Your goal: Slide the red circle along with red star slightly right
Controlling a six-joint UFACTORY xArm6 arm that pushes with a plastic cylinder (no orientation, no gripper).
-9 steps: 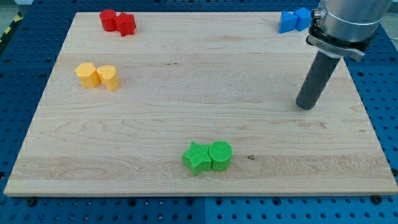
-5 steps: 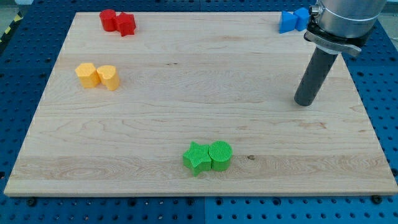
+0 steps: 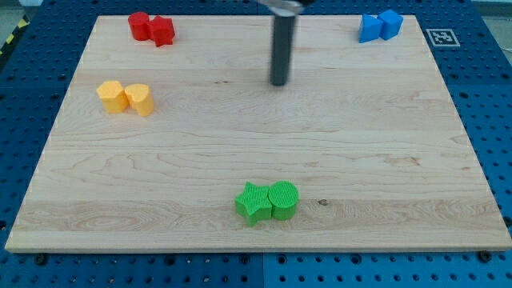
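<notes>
The red circle (image 3: 139,25) and the red star (image 3: 162,30) sit touching at the view's top left of the wooden board (image 3: 256,136), the circle on the left. My tip (image 3: 278,82) is on the board near the top middle, well to the right of the red star and a little lower in the view. It touches no block.
A yellow pair (image 3: 126,98) sits at the left side. A green star (image 3: 254,202) and green circle (image 3: 283,198) sit touching near the bottom middle. Two blue blocks (image 3: 379,26) sit at the top right corner.
My tip has moved far to the left and slightly up, from the board's right side to the top middle. No block has moved.
</notes>
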